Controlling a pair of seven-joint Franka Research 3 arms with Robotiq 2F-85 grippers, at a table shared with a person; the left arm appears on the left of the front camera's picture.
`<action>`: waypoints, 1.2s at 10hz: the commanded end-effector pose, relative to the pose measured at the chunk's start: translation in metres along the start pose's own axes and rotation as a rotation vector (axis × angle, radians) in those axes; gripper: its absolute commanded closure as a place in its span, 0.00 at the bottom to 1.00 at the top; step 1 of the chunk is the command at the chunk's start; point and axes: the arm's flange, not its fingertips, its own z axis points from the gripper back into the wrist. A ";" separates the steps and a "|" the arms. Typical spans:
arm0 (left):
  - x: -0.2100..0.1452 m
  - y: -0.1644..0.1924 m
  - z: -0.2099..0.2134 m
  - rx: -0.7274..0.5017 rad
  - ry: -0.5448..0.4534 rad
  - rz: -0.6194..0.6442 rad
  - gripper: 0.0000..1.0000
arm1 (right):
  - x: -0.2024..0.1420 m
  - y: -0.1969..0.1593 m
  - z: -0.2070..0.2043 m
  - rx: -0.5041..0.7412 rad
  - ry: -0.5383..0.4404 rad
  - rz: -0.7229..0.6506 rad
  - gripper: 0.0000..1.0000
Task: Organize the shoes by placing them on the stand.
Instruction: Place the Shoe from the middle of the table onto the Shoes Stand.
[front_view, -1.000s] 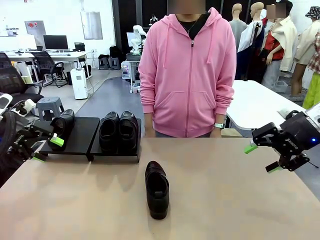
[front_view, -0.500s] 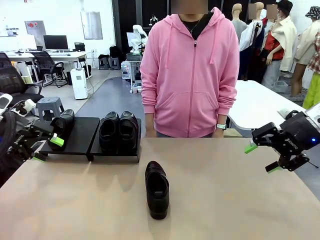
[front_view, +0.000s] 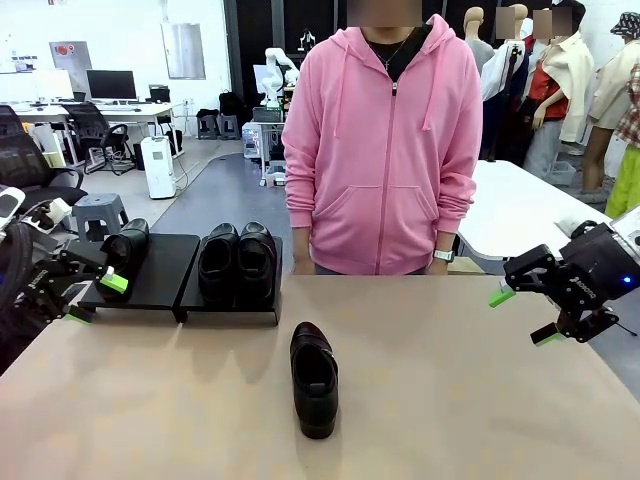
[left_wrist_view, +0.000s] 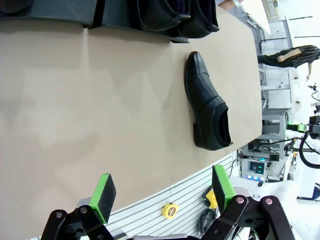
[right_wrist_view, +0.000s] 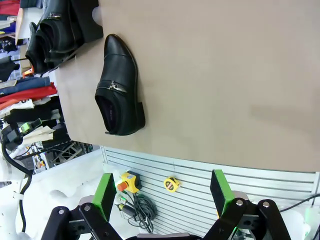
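Change: only the person (front_view: 385, 140) has shifted slightly; my arms and every shoe keep their places.
Left end effector (front_view: 90, 297): wide, empty, left edge.
Right end effector (front_view: 522, 315): wide, empty, right edge.
Loose shoe (front_view: 314, 378): on desk (front_view: 480, 400), lower centre.
Stand (front_view: 165, 275): upper left, three shoes aboard; one slot free.

we count four glossy black leather loafers (front_view: 314, 378): three on the low matte black two-panel stand (front_view: 160, 270), one loose mid-table, plus two open grippers.
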 end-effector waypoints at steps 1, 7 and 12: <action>-0.001 0.002 0.003 0.002 0.005 -0.017 0.00 | 0.000 0.003 -0.002 0.022 0.004 -0.004 0.00; -0.002 -0.254 -0.170 0.600 0.262 -0.399 0.00 | 0.000 0.003 -0.002 0.022 0.004 -0.004 0.00; -0.031 -0.299 -0.241 0.751 0.244 -0.406 0.00 | 0.000 0.003 -0.002 0.022 0.004 -0.004 0.00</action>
